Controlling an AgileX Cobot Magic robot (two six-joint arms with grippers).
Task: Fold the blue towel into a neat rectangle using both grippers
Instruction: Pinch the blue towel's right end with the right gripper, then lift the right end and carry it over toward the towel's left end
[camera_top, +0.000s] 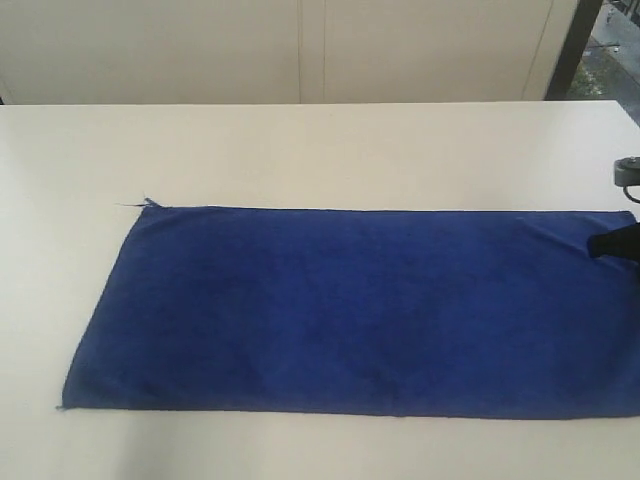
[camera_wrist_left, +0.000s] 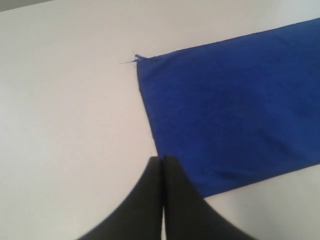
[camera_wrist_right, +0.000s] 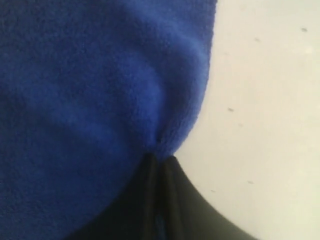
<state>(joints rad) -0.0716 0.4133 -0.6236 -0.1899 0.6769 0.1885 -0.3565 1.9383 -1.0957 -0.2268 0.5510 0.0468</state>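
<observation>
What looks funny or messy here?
Loose threads stick out at the far left corner of the towel. At its right end the right gripper pinches the edge, so the cloth bunches there. Otherwise it lies flat.

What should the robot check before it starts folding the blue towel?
1. The blue towel lies spread flat: ok.
2. The right end effector pinches the towel's edge: ok, shut with cloth bunched at its tips.
3. The left end effector grips the towel: not ok, shut on nothing beside the edge.
4. The right corners line up: cannot tell, they run out of the exterior view.
5. The loose threads sit away from both end effectors: ok.
</observation>
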